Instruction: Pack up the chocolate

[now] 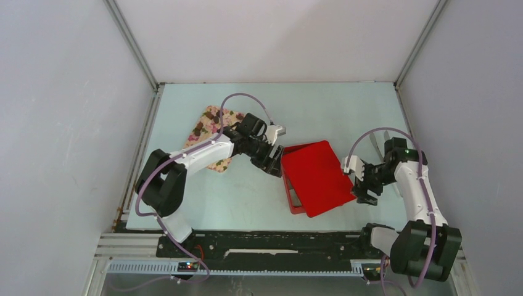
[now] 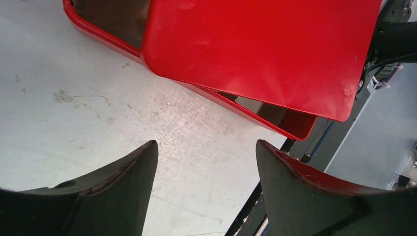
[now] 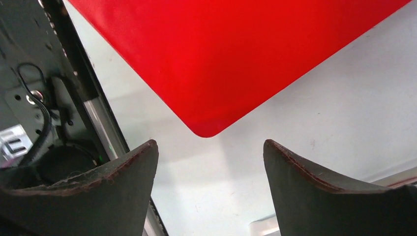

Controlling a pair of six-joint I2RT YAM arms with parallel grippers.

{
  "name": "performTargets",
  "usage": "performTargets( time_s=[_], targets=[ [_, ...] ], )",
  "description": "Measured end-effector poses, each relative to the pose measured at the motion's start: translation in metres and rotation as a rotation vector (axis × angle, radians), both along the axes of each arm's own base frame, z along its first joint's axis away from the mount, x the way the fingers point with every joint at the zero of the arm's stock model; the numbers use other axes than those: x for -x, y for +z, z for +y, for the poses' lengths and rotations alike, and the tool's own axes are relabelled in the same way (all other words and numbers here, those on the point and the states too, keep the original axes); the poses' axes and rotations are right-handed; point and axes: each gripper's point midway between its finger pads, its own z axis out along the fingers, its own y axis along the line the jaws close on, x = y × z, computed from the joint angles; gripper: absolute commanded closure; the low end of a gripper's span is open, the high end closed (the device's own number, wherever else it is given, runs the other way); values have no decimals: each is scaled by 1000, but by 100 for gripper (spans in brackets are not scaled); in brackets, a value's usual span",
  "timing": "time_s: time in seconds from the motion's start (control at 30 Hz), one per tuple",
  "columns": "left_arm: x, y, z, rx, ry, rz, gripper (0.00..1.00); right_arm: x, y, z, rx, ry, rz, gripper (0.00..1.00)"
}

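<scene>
While looking down on the red box (image 1: 290, 196), finding its lid (image 1: 317, 176) lying askew across it, leaving a strip of the inside showing at the near-left corner. Spotting no chocolate, only dark printed spots on the flowered cloth (image 1: 208, 116), well apart from the box, off to its far left. Not managing to tell about any pieces inside the box, under the lid.

Seeing the left pincer (image 1: 274, 159) hanging just beside the box's left edge, standing wide and gripping nothing. Seeing the right pincer (image 1: 360, 188) hanging just beside the box's right edge, close to the lid's corner, likewise spread wide with nothing between its tips.

Judging the chocolate to be handling light and stiff but easily marked: probably crushing or smearing under a hard squeeze, and slipping out if pinched off-centre. Guessing each piece to be far smaller than the spread of a pincer, so calling for narrowing well down first. Then taking one piece across its middle, from above, with a gentle close.
</scene>
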Motion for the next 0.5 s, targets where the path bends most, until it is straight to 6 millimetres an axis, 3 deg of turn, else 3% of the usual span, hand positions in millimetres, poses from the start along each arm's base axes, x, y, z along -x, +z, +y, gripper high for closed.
performTargets(
  time_s=[0.27, 0.5],
  targets=[
    [-3, -2, 2, -15, 11, -10, 23, 0, -19, -9, 57, 62, 50, 20],
    [-5, -3, 4, -24, 22, -17, 23, -3, -38, 4, 95, 130, 53, 23]
  ],
)
